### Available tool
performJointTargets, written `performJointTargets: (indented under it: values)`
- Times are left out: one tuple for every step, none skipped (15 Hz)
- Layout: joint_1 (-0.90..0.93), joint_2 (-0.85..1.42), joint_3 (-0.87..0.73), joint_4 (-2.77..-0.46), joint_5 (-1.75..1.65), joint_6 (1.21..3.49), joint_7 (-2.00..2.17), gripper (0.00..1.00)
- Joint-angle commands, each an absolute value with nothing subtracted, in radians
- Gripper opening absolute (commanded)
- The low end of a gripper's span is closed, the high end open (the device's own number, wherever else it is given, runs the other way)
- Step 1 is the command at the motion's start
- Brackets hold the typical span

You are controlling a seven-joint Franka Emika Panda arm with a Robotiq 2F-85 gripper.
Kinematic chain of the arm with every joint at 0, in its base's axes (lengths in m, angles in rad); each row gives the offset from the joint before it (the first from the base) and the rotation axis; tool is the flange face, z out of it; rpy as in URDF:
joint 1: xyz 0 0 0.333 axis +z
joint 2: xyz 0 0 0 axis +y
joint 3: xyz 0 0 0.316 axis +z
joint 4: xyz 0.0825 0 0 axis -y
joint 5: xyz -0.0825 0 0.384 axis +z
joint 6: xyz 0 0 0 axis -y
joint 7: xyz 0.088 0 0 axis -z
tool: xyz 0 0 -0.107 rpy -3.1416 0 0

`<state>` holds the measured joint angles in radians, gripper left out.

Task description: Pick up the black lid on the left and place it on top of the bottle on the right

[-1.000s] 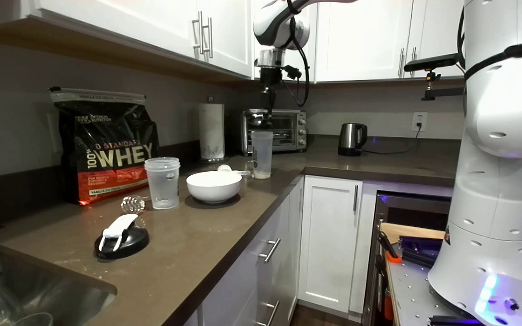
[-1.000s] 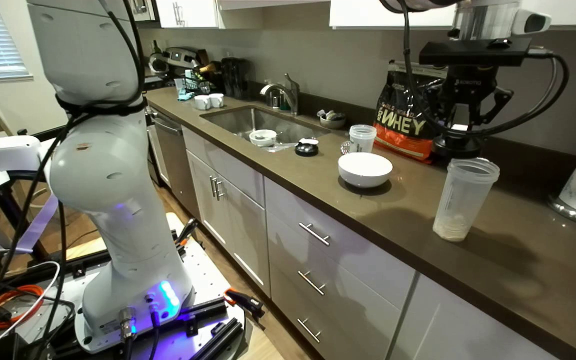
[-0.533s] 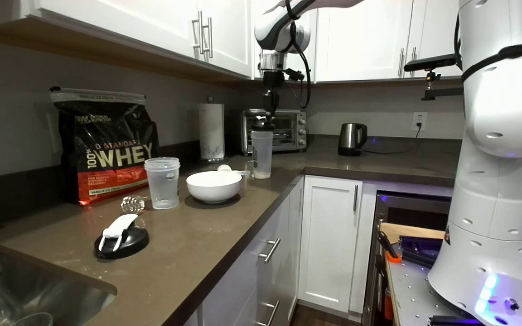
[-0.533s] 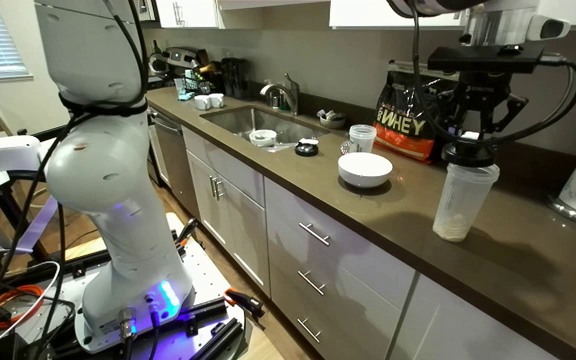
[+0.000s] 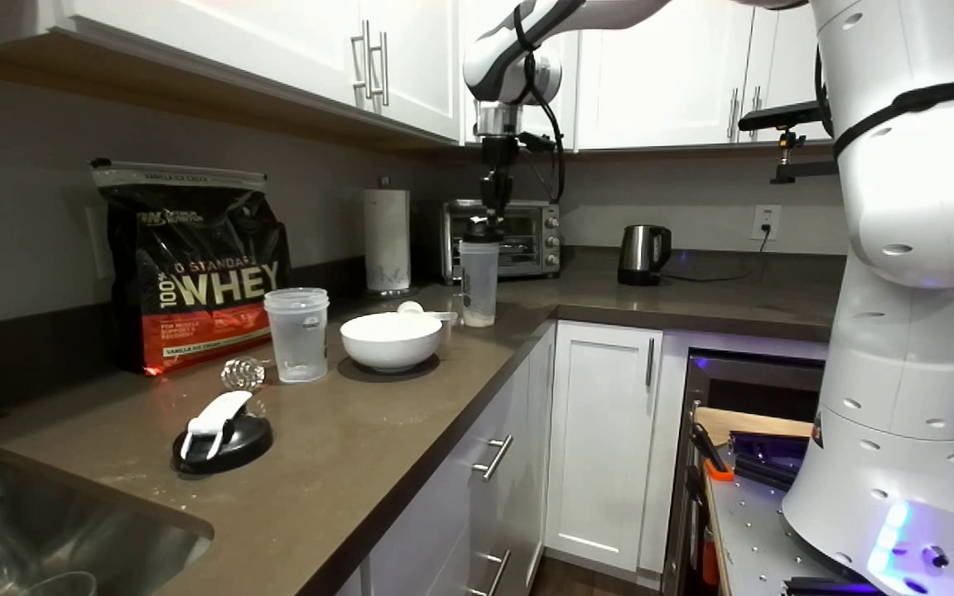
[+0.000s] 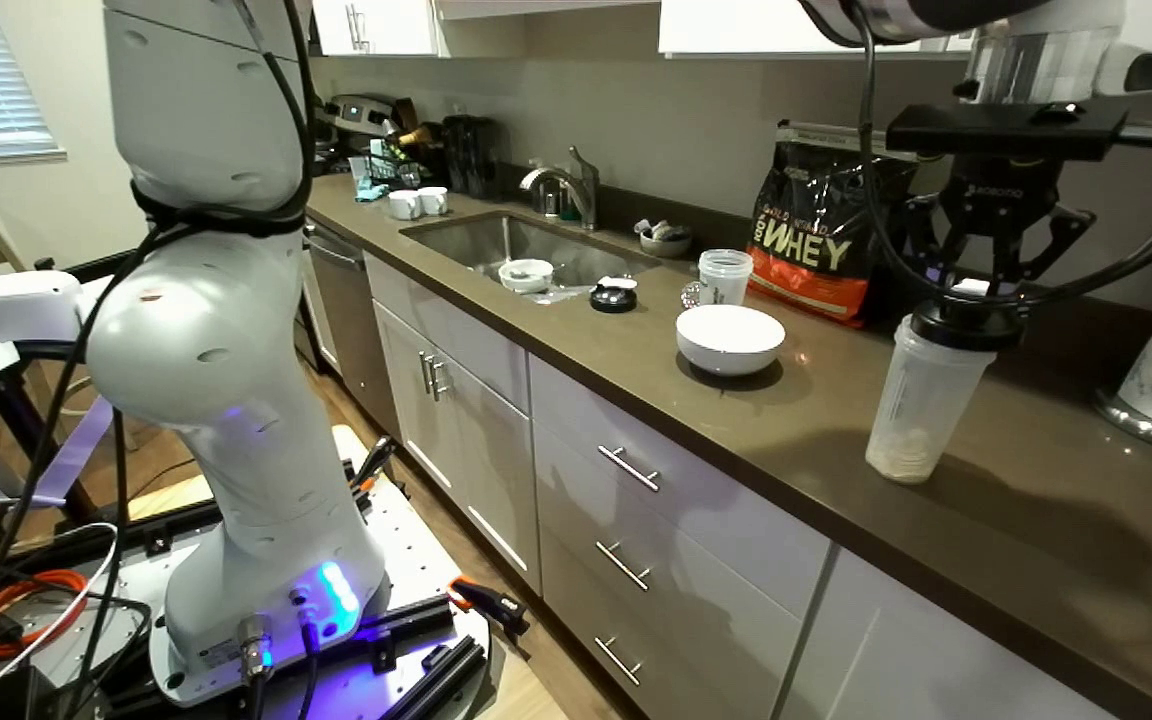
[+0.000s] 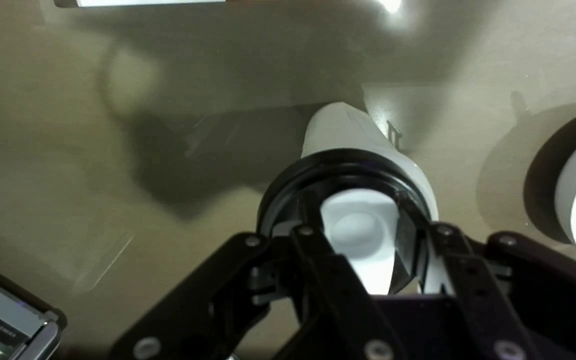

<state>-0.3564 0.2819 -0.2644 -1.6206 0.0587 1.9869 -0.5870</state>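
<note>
My gripper (image 5: pixel 492 213) is shut on the white tab of the black lid (image 5: pixel 484 233) and holds the lid over the bottle's mouth. In the wrist view the fingers of the gripper (image 7: pixel 358 202) stand on both sides of the tab (image 7: pixel 358 232). The translucent bottle (image 6: pixel 921 410) stands upright with pale powder at its bottom. In an exterior view the lid (image 6: pixel 968 325) sits off to the right of the mouth, whose left rim shows. I cannot tell whether lid and rim touch. In the wrist view the bottle (image 7: pixel 340 127) is partly hidden below the lid.
A second black-and-white lid (image 5: pixel 224 439) lies near the sink (image 5: pixel 113 530). A white bowl (image 5: pixel 391 341), a shorter clear cup (image 5: pixel 298 335), a wire ball (image 5: pixel 243 373) and a whey bag (image 5: pixel 195 265) stand along the counter. A paper-towel roll (image 5: pixel 387 240) and toaster oven (image 5: pixel 518 240) are behind the bottle.
My gripper has moved down and, in one exterior view, to the right, carrying the lid from above the bottle to the level of its rim. The bottle has not moved.
</note>
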Motion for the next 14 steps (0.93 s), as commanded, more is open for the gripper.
performJointTargets:
  values:
    - [-0.382,0.306,-0.241,-1.556,0.096,1.923,-0.57,0.13]
    - [-0.384,0.307,-0.239,-1.551,0.101,1.915,-0.57,0.13]
    - [-0.385,0.305,-0.237,-1.548,0.104,1.909,-0.569,0.13]
    - [-0.387,0.305,-0.235,-1.542,0.109,1.898,-0.569,0.13]
    - [-0.389,0.305,-0.235,-1.538,0.113,1.89,-0.568,0.13]
    - [-0.39,0.305,-0.235,-1.535,0.117,1.882,-0.567,0.13]
    - [-0.39,0.305,-0.235,-1.535,0.12,1.876,-0.566,0.13]
    - [-0.391,0.306,-0.235,-1.534,0.125,1.869,-0.566,0.13]
    - [-0.391,0.306,-0.235,-1.535,0.127,1.866,-0.565,0.13]
    - [-0.391,0.307,-0.235,-1.538,0.13,1.864,-0.565,0.13]
    - [-0.392,0.307,-0.235,-1.54,0.134,1.859,-0.566,0.13]
    - [-0.392,0.309,-0.234,-1.54,0.139,1.853,-0.565,0.13]
    - [-0.393,0.31,-0.234,-1.541,0.14,1.851,-0.566,0.13]
    - [-0.392,0.312,-0.234,-1.543,0.139,1.856,-0.564,0.13]
